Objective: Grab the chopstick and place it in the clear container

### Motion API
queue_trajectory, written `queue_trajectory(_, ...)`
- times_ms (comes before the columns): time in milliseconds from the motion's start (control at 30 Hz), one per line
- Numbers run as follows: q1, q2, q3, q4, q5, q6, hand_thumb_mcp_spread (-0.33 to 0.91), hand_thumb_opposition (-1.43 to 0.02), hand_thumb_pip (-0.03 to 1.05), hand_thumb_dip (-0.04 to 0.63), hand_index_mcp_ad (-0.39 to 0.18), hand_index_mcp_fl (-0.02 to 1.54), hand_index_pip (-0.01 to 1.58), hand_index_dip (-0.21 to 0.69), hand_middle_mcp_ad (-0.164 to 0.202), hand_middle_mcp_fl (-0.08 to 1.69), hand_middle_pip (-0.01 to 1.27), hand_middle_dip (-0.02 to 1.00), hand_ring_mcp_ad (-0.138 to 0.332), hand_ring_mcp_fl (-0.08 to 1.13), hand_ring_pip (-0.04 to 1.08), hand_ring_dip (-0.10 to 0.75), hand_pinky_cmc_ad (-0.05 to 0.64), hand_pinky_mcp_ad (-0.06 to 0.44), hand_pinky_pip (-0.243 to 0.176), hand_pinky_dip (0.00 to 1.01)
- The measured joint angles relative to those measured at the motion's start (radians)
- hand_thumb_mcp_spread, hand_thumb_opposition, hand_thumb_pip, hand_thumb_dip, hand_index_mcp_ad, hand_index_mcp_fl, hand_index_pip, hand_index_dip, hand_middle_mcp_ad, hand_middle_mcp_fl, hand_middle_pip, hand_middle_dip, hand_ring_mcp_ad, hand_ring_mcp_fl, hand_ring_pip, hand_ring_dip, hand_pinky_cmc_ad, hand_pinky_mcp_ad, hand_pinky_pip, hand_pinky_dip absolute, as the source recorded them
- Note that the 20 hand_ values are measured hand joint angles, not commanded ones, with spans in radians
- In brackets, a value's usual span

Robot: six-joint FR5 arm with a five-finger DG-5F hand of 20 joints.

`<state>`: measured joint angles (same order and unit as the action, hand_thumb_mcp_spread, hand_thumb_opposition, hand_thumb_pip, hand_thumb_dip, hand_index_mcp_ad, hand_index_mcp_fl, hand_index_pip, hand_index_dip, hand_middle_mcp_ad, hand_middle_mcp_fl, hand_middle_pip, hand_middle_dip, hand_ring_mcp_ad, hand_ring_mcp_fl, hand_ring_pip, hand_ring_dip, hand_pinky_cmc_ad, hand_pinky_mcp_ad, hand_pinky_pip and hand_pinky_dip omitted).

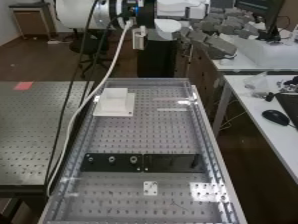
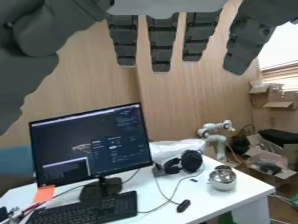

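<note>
**Pale strip [image 1: 173, 109] lies crosswise at the bench's far end, hand [image 1: 211, 43] open beyond it**

The pale strip may be the chopstick, or only glare on the clear surface; I cannot tell which. A fainter streak [image 1: 171, 99] runs alongside, which makes the doubt reasonable. If it is the chopstick, lying flat makes it awkward to pinch: the fingertips would probably need to come down on both long sides.

Beside it stands a white block [image 1: 115, 102] on a flat base, perhaps a support or fixture. Clear plastic [image 1: 143, 135] with raised edges covers the perforated bench; whether this is the clear container or merely a cover, I cannot say. A black bar [image 1: 126, 162] crosses nearer the camera, its fittings suggesting it is there to fasten something, with a small white plate [image 1: 150, 188] nearer yet.

The hand is raised past the far end, its fingers straight and apart and gripping nothing, a stance that leaves room to turn before a grasp. The task looks to be at its start; the next move likely calls for bringing the hand back over the bench, palm down. The white cable [image 1: 100, 87] hangs from the arm [image 1: 93, 12] along the bench's left edge in the high view, presumably slack for travel, though it could snag.

Farther out, a monitor [image 2: 93, 145] and a metal pot [image 2: 222, 178] share a white desk [image 2: 199, 202].
</note>
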<state>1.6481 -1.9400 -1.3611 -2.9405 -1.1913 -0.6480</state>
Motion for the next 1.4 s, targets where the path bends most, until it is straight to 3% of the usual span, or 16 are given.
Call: queue_trajectory(1400, 0.007, -0.004, 0.005, 0.002, -0.003, 0.008, 0.17, -0.59, 0.38, -0.009, -0.087, 0.11, 0.05, 0.216, 0.070, 0.08, 0.14, 0.25, 0.126, -0.01, 0.08, 0.101, 0.464, 0.328, -0.140, 0.16)
